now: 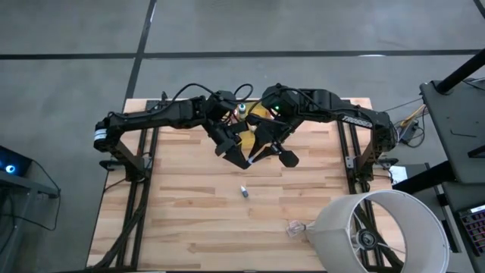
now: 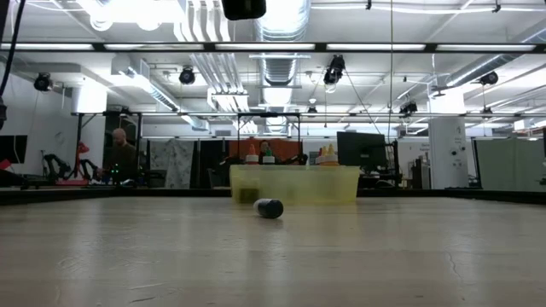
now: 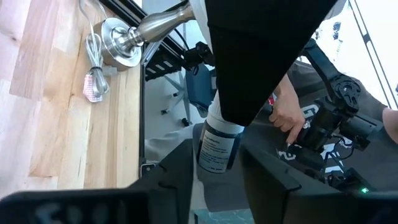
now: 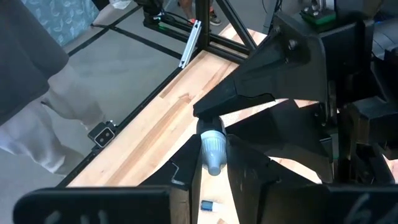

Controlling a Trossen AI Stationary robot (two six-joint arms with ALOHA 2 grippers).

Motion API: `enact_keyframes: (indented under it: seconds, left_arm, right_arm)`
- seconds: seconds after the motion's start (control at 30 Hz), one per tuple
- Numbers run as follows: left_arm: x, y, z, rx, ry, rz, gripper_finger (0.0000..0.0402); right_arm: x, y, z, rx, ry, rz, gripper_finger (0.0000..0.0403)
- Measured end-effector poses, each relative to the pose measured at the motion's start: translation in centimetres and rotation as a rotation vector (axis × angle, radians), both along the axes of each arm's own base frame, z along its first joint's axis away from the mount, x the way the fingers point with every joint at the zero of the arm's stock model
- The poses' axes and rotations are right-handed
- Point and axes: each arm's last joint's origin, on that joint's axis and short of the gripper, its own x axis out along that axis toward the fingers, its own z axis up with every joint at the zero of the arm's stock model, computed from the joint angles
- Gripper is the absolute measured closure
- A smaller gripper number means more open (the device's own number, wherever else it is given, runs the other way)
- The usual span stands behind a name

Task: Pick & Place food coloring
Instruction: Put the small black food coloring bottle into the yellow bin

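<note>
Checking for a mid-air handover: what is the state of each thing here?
Held bottle: in the air, off the table.
Right gripper: shut on Held bottle.
Left gripper: at that bottle's other end.
Loose bottle: lying on its side on the table.
Yellow tray: upright, bottles standing inside.

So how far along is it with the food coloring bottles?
Done so far, it seems: a few bottles stand in the yellow tray. In hand: the right hand grips one bottle in mid-air over the table, and the left hand meets it there, likely a handover. Left: a loose bottle lies on its side on the wood.
</note>
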Motion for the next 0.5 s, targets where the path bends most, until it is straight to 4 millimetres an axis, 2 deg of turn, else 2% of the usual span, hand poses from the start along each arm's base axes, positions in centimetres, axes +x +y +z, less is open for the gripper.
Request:
enact_keyframes:
  seconds: [0.23,0.5]
  left_arm:
    - [-0.07,-0.04,0.04,-0.017,-0.001,-0.028,0.0255]
    - [-0.60,0.50,-0.21,-0.012,0.004,-0.061,0.0250]
  right_arm:
    - [-0.01,0.01,0.01,0.002,0.003,-0.001,0.0346]
    - [-0.18,0.05,-0.15,0.013,0.034,-0.007,0.0346]
